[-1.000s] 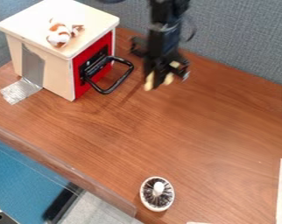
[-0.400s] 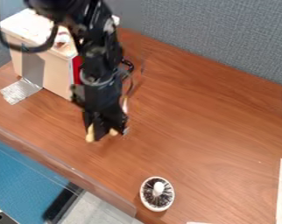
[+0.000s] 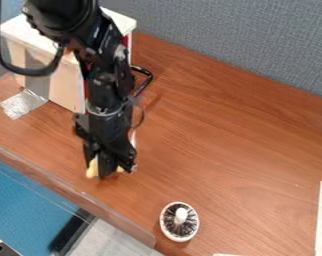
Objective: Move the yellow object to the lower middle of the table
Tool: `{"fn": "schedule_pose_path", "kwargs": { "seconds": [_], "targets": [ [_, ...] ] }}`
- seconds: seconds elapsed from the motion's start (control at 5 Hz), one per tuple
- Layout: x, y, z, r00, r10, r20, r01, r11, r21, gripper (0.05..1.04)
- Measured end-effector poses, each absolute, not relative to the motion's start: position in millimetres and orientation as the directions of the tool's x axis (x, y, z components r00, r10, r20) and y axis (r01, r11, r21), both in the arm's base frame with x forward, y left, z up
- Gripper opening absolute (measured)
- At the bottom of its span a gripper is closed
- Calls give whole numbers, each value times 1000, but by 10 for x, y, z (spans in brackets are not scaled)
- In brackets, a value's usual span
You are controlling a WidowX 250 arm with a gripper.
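The gripper [image 3: 106, 172] hangs low over the left front part of the brown table [image 3: 217, 150], in front of the toy oven. Its pale yellow fingertips stand apart on either side of a dark middle part, so it is open. I cannot make out a separate yellow object; the pale yellow at the tips looks like part of the fingers. Whether the tips touch the table is unclear.
Behind the arm, the box-shaped oven [image 3: 63, 92] has a black handle [image 3: 145, 75] sticking out. A white round brush-like piece [image 3: 180, 222] lies near the front edge. A grey partition [image 3: 244, 45] borders the back.
From the back of the table near the oven handle, the gripper has come forward and left, and lower in view. The arm now covers much of the oven's front. The round piece has stayed put.
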State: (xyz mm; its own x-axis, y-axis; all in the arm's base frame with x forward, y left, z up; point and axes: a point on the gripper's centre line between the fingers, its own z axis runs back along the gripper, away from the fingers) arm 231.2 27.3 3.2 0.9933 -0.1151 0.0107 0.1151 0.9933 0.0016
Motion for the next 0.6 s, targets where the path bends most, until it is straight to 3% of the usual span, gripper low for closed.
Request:
{"fn": "schedule_pose_path", "kwargs": {
  "seconds": [0.2,0.4,0.6],
  "targets": [
    [2292,281,53,996,-89,0,89,996,8,634],
    [2305,246,237,995,-87,50,88,996,-5,932],
    [2280,296,348,994,-90,66,92,996,-22,1005]
  ]
}}
